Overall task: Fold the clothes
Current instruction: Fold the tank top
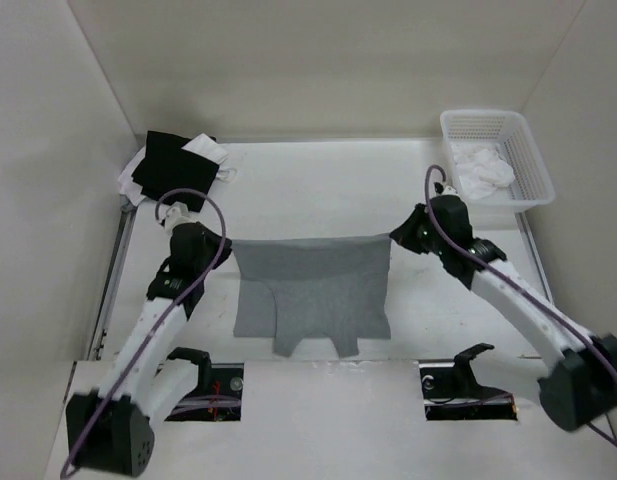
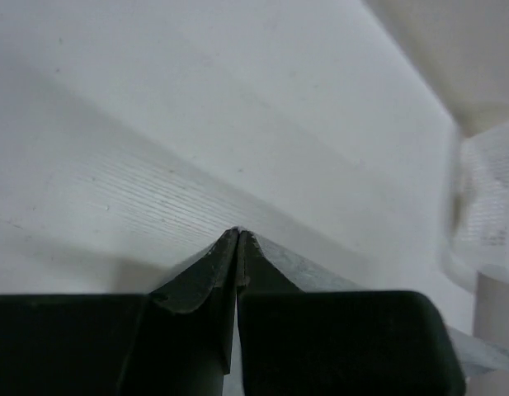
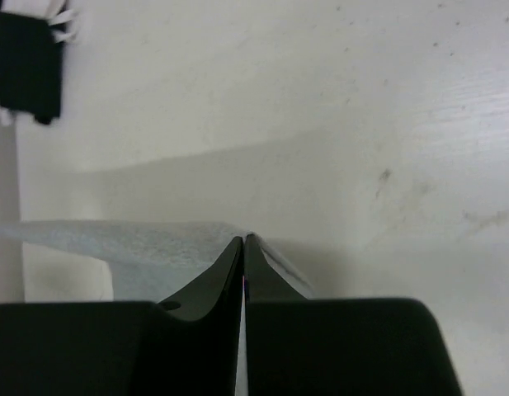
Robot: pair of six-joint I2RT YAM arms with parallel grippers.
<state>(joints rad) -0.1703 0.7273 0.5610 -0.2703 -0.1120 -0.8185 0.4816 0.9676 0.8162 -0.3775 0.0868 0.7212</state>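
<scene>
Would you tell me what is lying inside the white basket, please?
A crumpled white cloth lies in the basket; anything beneath the cloth is covered and cannot be seen.

White table: blk/wht garments far-L, basket far-R, grey polo lower end ctr.

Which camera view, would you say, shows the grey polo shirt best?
The top external view: the grey polo shirt appears whole there, its far edge pulled straight. The left wrist view shows only a thin strip of its fabric, and the right wrist view only a pale band.
</scene>
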